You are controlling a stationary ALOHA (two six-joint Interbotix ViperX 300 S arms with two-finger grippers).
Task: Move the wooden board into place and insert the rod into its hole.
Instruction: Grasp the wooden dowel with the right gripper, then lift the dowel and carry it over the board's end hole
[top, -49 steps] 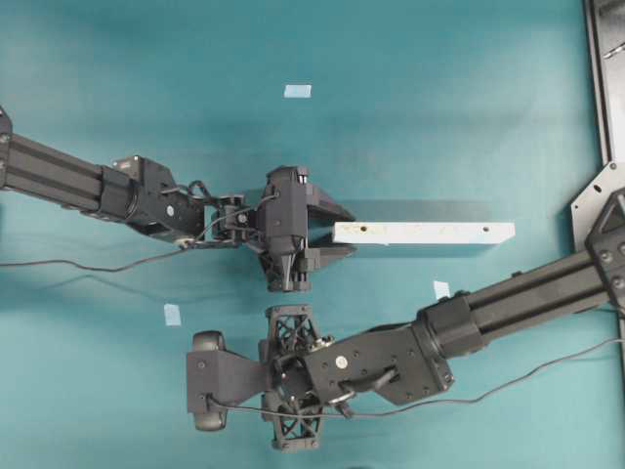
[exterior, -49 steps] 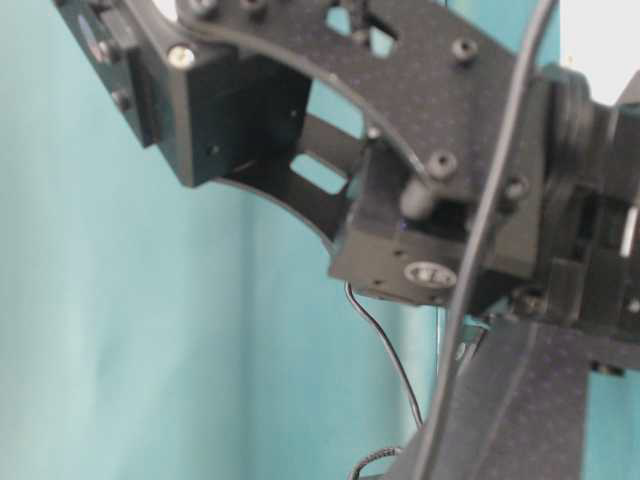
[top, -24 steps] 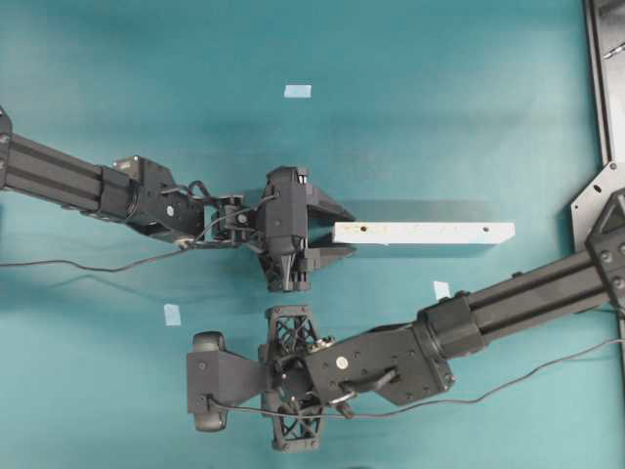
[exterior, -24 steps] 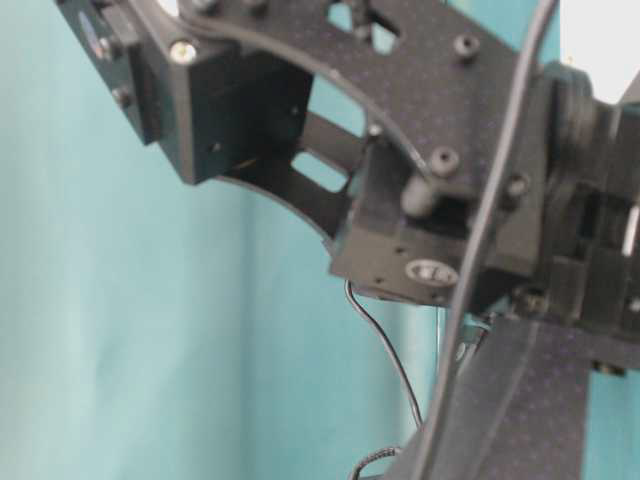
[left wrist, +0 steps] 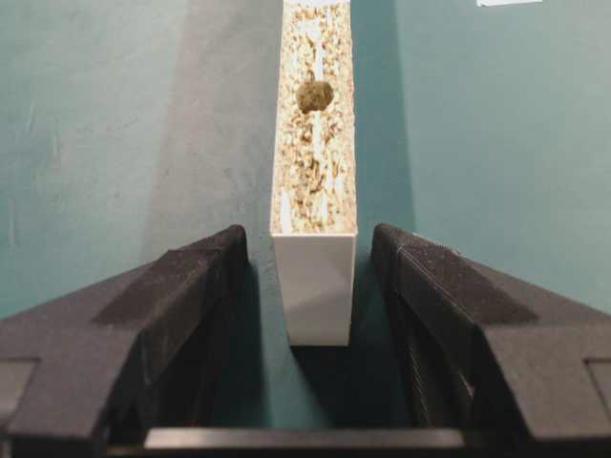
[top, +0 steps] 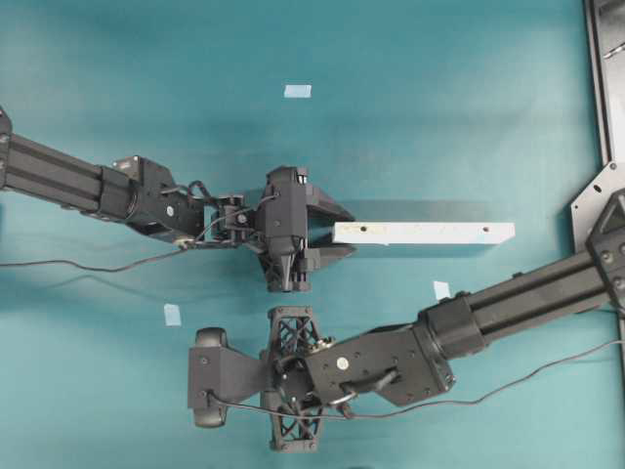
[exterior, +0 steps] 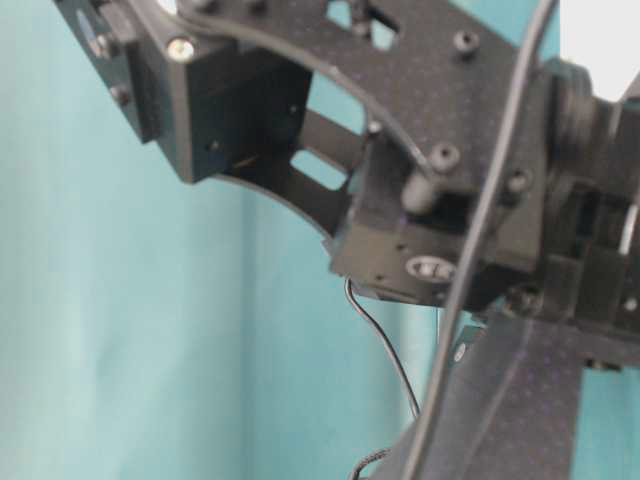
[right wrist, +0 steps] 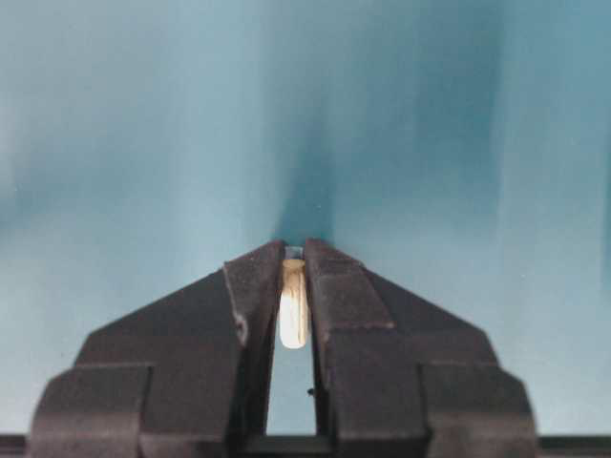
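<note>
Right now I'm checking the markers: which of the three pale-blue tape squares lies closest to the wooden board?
The tape square just below the wooden board, just right of its middle; the other two lie well off.

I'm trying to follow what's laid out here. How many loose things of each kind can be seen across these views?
Wooden board: 1
Rod, cream-white, pinched between the right arm's jaws: 1
Pale-blue tape squares on the cloth: 3
Total: 5
</note>
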